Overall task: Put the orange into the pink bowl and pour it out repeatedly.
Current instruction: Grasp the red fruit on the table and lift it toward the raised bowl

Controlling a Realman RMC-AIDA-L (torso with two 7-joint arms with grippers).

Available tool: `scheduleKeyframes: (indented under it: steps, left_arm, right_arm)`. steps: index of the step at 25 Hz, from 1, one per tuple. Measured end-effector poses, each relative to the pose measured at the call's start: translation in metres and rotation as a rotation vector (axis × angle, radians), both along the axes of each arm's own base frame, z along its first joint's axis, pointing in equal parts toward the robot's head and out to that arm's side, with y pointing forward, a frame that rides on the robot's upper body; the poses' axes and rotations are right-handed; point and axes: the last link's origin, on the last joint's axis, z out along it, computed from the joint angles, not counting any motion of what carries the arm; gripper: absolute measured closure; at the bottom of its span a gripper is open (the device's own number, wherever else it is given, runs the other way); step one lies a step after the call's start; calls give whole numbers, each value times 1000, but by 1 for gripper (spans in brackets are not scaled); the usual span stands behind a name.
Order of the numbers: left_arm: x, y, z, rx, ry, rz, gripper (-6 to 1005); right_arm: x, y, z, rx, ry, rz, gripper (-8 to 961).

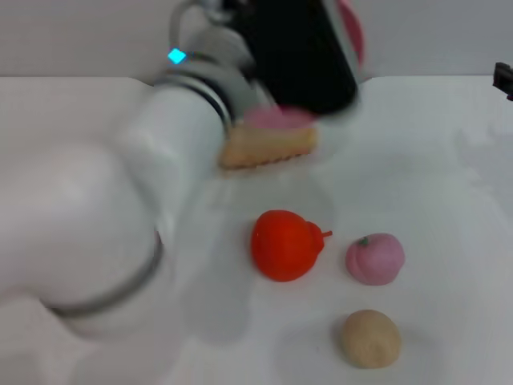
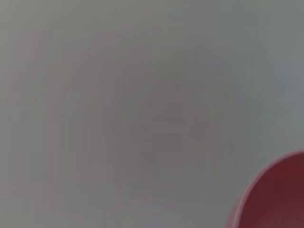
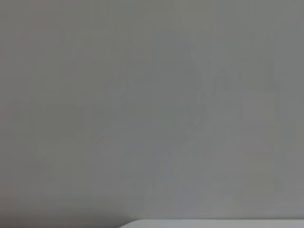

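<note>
While the left arm's claw (image 1: 300,60) hangs raised at twelve o'clock, the pink bowl (image 1: 353,32) shows behind it; it grips the bowl. At centre the orange (image 1: 284,245) rests on the white worktop (image 1: 449,160), a pink fruit (image 1: 374,258) at its three o'clock.

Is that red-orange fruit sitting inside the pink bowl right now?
No. In the head view the orange lies on the white table, while the pink bowl is lifted up by the left arm farther back.
</note>
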Motion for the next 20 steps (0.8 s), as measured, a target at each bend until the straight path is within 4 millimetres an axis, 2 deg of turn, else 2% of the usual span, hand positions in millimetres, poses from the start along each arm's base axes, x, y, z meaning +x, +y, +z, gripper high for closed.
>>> scheduleKeyframes:
  steps: [2, 4, 7, 8, 9, 10, 11, 12, 13, 14, 15, 18, 20]
  left_arm:
    - [-6, 11, 22, -17, -173, 178, 952]
    - [-19, 23, 44, -25, -314, 361, 952]
    - [-29, 27, 53, -29, -360, 451, 952]
    - [-48, 34, 67, -52, -420, 615, 952]
    - [-81, 40, 84, -115, -482, 793, 952]
    - [-81, 40, 84, -115, -482, 793, 952]
    - [-93, 40, 89, -126, -509, 829, 952]
    - [-93, 40, 89, -126, -509, 829, 952]
    - [-102, 38, 93, -120, -529, 848, 952]
    - [-102, 38, 93, -120, -529, 848, 952]
    - [-114, 36, 100, -98, -555, 873, 952]
    - [-123, 36, 104, -84, -559, 895, 952]
    - [-128, 38, 103, -84, -552, 912, 952]
  right_arm:
    - [-2, 0, -3, -11, 20, 0, 442]
    - [-6, 0, -7, -32, 48, 2, 442]
    - [-17, -1, -21, -107, 78, 18, 442]
    - [-21, -1, -26, -147, 83, 27, 442]
    - [-34, -2, -42, -253, 79, 67, 443]
    - [-42, -3, -53, -311, 77, 96, 437]
    - [-50, -4, -63, -362, 75, 123, 431]
    - [-50, -4, -63, -362, 75, 123, 425]
    - [-60, -5, -76, -415, 71, 152, 419]
    - [-74, -7, -97, -489, 55, 190, 413]
    - [-74, -7, -97, -489, 55, 190, 387]
    - [-91, -4, -132, -602, 41, 219, 310]
    - [-97, -2, -147, -655, 52, 220, 258]
